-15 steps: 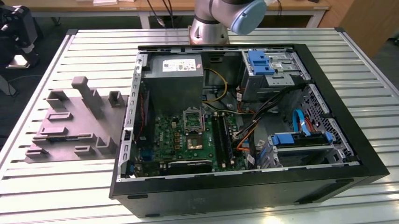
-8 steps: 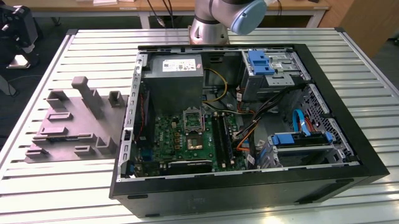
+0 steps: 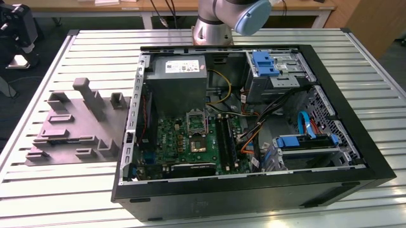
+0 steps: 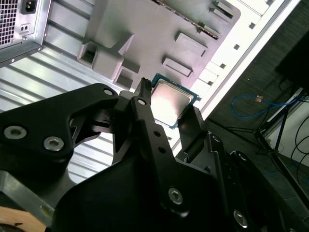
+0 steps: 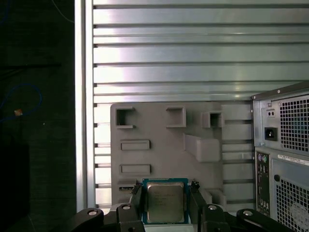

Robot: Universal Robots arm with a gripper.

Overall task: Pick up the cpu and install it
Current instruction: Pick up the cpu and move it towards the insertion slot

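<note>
Grip secured: the pincer [image 5: 165, 209] is closed narrow on the cpu [image 5: 165, 202], with a black finger [image 5: 136, 205] against each of two opposite edges. The chip is held by its rim alone, pale silver top toward the first wrist camera. In both wrist views it sits level between the fingertips. That hold suits a part that has to go down square into its seat and whose flat faces are best left untouched.

Beneath the pincer lies the grey tray [image 5: 159, 130], its moulded pockets and blocks resting on the slatted table [image 5: 193, 53]. Judging by how large the chip looks against the tray, it hangs clear above it rather than resting on it.

Off to one side of the pincer stands the case [image 5: 285, 145], its vented rear panel showing. In the exterior view the case lies on its side just beside the tray. Its side panel is off, so the board [image 3: 184, 147] can be reached from above. The metal socket bracket [image 3: 197, 122] sits on that board, just below the power supply [image 3: 180, 80].

The cpu is over the tray and well apart from the socket. Pick-up looks done; installation has not yet begun.
</note>
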